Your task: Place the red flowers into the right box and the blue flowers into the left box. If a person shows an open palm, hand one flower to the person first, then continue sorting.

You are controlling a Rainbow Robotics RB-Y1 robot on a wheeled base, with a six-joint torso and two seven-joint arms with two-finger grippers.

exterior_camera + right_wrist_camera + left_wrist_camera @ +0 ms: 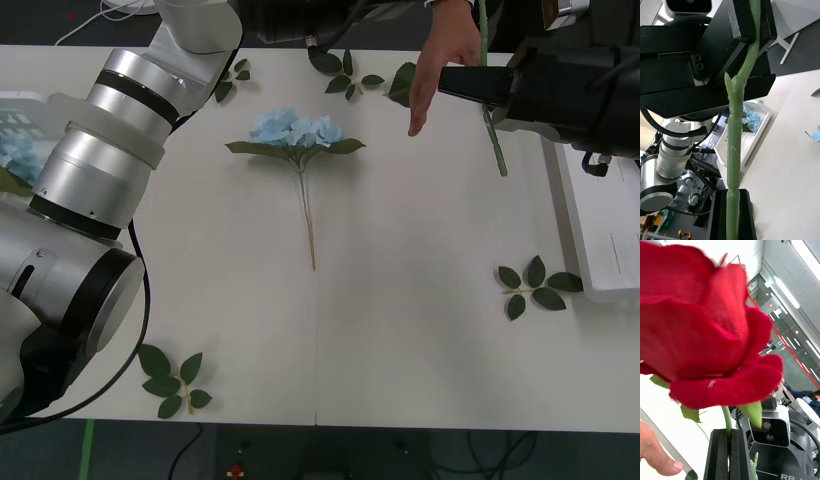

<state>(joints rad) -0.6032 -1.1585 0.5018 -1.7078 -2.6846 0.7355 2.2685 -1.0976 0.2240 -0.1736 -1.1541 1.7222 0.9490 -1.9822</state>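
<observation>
Right claw [487, 92], upper right of the front frame: clamped on a red rose's green stem [494, 140], a person's hand [440, 62] near it. Left claw [729, 453]: clamped on a red rose [703, 341] stem. Blue hydrangea [297, 130]: flat on the desk [400, 330], upper centre. Right box [600, 240]: right edge.

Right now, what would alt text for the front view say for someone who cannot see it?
The right tool holds a green flower stem at the table's far right, beside a person's hand with fingers pointing down. A blue flower lies mid-table among loose leaf sprigs; the left arm reaches toward the far edge.
</observation>
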